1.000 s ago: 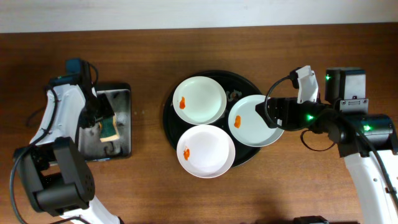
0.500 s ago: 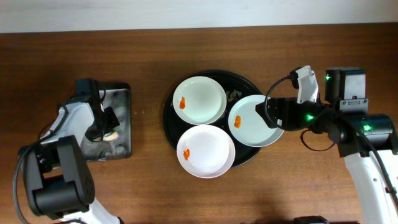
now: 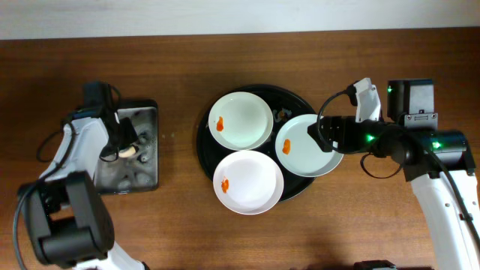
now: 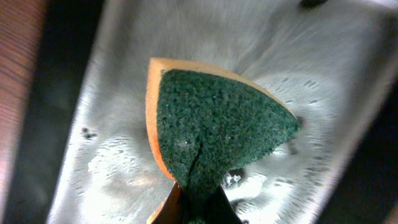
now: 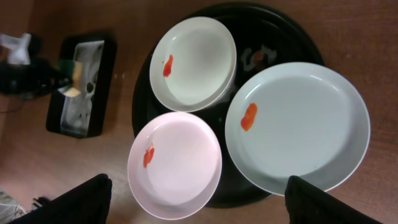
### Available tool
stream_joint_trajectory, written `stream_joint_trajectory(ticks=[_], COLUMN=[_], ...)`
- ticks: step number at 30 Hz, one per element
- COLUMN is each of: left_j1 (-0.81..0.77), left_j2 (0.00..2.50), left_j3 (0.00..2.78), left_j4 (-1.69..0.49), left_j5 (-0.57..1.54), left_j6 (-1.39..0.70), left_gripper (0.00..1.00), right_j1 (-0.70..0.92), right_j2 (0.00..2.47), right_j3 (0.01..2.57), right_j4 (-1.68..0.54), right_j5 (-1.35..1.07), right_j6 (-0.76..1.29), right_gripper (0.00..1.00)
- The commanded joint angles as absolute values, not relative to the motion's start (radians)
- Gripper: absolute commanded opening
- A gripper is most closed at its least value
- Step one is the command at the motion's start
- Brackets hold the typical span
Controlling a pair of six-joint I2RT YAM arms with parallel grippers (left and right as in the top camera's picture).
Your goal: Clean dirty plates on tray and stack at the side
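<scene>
Three white plates lie on the round black tray (image 3: 203, 147), each with an orange-red smear: one at the back left (image 3: 241, 120), one at the front (image 3: 249, 182), one at the right (image 3: 303, 147). My left gripper (image 4: 199, 210) is over the small metal tray (image 3: 142, 174) and shut on a green-and-orange sponge (image 4: 214, 134), which bulges out past its fingers. My right gripper (image 5: 202, 200) hangs open above the right side of the black tray (image 5: 273, 25). Below it is the right plate (image 5: 305, 124). It holds nothing.
The small rectangular metal tray (image 4: 112, 155) sits left of the black tray, with wet streaks on its floor. Bare brown tabletop (image 3: 360, 217) surrounds both trays. The table's far edge meets a pale wall (image 3: 240, 15).
My left gripper has shut on the sponge in the metal tray and turned a little. The right arm has barely shifted; the plates have not moved.
</scene>
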State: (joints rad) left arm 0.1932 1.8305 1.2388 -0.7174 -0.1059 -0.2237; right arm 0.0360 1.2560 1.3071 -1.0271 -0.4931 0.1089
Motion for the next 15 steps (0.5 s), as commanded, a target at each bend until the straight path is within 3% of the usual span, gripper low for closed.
stream_joint_trajectory(ticks=[1,15], left_j1=[0.194,0.195], left_j2=[1.910,2.018], left_j3=[1.229,1.227], left_j4=[-0.700,-0.677], left_j5=[-0.128,-0.128], left_j6=[-0.188,-0.151], left_gripper=[0.00,0.00], right_j1=[0.032,0.033], right_j2=[1.258,1.301], right_j3=[1.320,1.320], right_j4=[-1.041,-1.044], right_j5=[-0.481,-0.493], right_j6=[0.109,0.109], right_gripper=[0.90,0.89])
